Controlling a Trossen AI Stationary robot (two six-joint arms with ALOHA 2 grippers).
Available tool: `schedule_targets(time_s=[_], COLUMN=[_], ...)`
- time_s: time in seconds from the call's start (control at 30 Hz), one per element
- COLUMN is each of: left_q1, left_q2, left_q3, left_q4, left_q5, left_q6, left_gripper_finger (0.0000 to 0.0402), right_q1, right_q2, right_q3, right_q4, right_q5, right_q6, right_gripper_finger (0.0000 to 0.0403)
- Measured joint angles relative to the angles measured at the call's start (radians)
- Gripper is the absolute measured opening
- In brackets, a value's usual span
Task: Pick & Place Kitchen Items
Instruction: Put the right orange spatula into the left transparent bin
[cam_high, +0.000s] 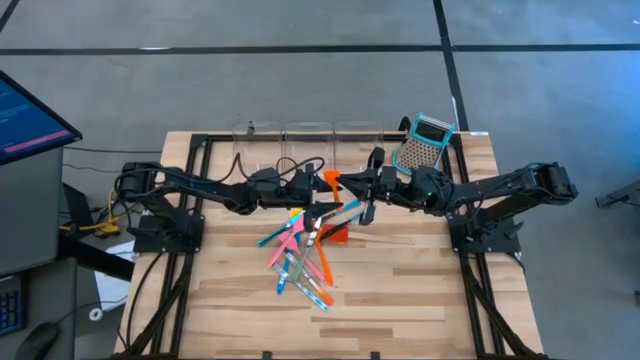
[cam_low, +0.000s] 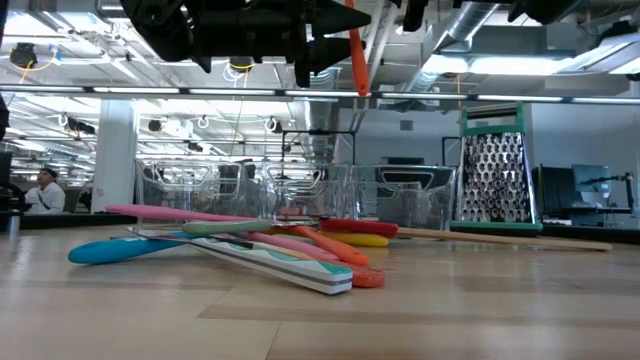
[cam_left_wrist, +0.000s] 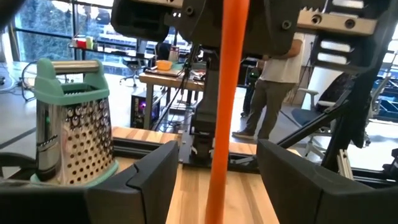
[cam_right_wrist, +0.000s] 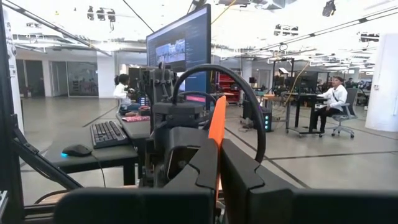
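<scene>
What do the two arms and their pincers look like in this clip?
Both arms are black and slim-jointed, mounted on black frames at the table's sides. The left arm trails black cables near its base, beside yellow ones. Each pincer, left pincer and right pincer, has two chunky, flat-faced black fingers. No markings are visible.

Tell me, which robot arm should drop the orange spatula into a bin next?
Probably the left. The right gripper is shut on the orange spatula, held up in the air near the clear bins. The left gripper is open around the spatula, not squeezing it.
</scene>
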Motion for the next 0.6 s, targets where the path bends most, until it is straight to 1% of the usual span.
schedule_targets(time_s=[0.1,0.2,0.47,0.6], left_q1=[0.0,0.0,0.0,0.0], left_q2=[0.0,0.0,0.0,0.0], left_q3=[0.0,0.0,0.0,0.0], left_q4=[0.003,0.003,0.007,0.016], left_q5=[0.0,-0.005,-0.01,-0.011], left_q6=[0.0,0.0,0.0,0.0], left_gripper_finger=[0.0208,0.0189,0.01,0.0064], right_q1=[0.0,0.0,0.0,0.001], right_q2=[0.0,0.0,0.0,0.0], right_q3=[0.0,0.0,0.0,0.0], right_q4=[0.0,0.004,0.004,0.004], right_q5=[0.0,0.0,0.0,0.0], right_q6=[0.0,0.0,0.0,0.0], right_gripper_finger=[0.0,0.0,0.0,0.0])
